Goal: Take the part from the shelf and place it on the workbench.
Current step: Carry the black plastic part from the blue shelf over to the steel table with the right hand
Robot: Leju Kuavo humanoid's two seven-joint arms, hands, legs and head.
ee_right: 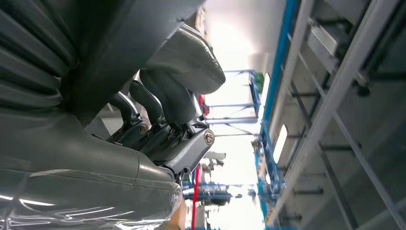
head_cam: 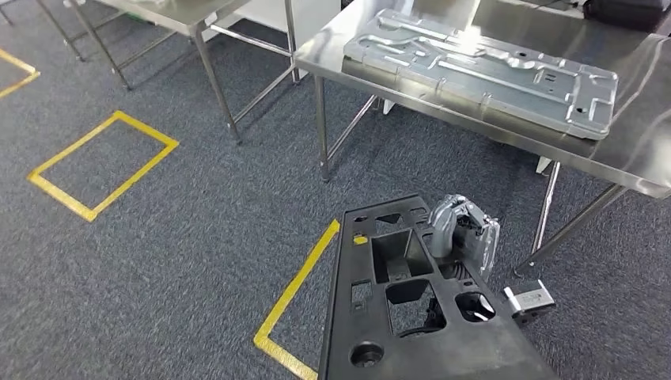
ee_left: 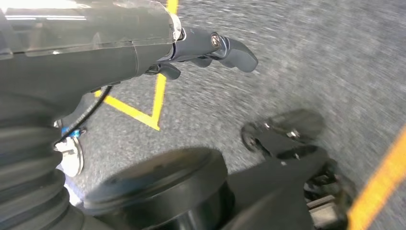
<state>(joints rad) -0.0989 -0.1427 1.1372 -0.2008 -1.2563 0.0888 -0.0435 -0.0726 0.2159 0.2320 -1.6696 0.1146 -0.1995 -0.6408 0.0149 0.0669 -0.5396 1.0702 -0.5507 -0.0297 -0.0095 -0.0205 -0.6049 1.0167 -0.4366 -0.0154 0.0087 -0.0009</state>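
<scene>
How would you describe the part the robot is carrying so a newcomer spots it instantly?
Start at the steel workbench holding a silver stamped plate. Below it, over the grey carpet, the right hand grips a black plastic panel. It is the one dark, cutout-riddled piece.

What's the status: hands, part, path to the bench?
Right hand gripping the black part, carried low. Left hand over the carpet, fingers extended, nothing seen in it. Workbench ahead already holds a metal panel.

Black part (head_cam: 411, 309), pierced with cut-outs with yellow floor tape showing through one, at the lower middle of the frame. Silver-grey robot hand (head_cam: 463, 235). Shiny steel desk (head_cam: 649, 150) carrying a pale grey ribbed panel (head_cam: 483, 67). Speckled grey carpet (head_cam: 198, 237) with yellow tape lines (head_cam: 103, 162).
</scene>
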